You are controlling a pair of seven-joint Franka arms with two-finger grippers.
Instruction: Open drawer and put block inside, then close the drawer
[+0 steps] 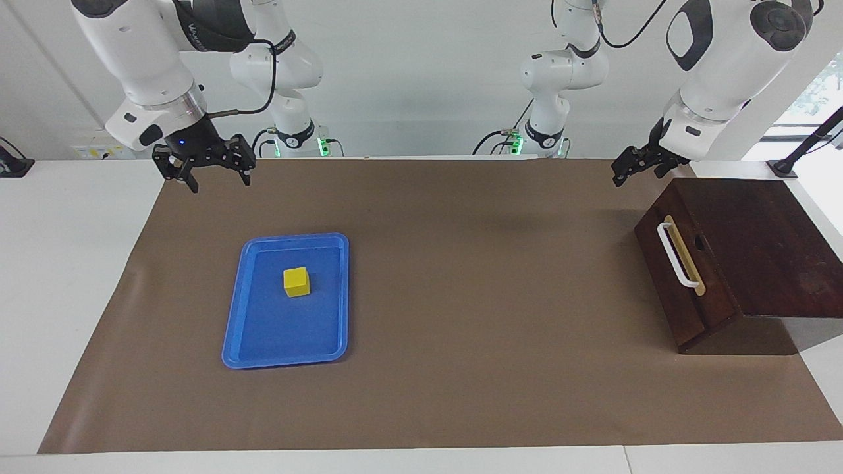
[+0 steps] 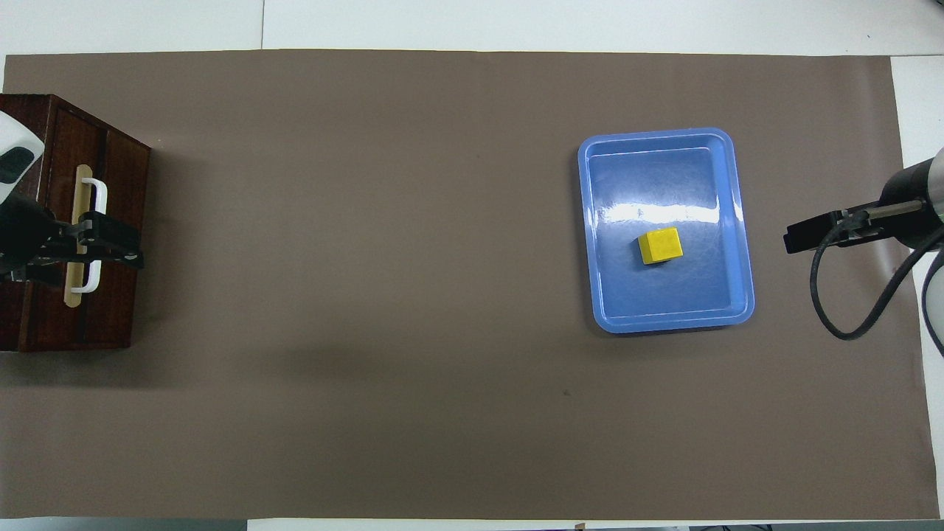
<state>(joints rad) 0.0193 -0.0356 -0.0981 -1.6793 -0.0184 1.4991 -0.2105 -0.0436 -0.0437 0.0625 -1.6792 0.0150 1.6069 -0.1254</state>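
The drawer (image 1: 678, 276) of the dark brown wooden box stands at the left arm's end of the table and is shut, its white bar handle (image 1: 675, 253) facing the table's middle. The yellow block (image 1: 296, 282) sits in a blue tray (image 1: 237, 309) toward the right arm's end. My left gripper (image 1: 635, 172) hangs open and empty in the air high above the drawer's front, apart from the handle. In the overhead view the left gripper (image 2: 129, 247) covers part of the handle (image 2: 96, 192). My right gripper (image 1: 220, 183) hangs open and empty, nearer the robots than the tray.
Brown paper (image 1: 461, 296) covers the table between tray and box. In the overhead view the block (image 2: 660, 245) lies near the middle of the tray (image 2: 741, 221), and the right gripper (image 2: 796, 240) is beside the tray, toward the table's end.
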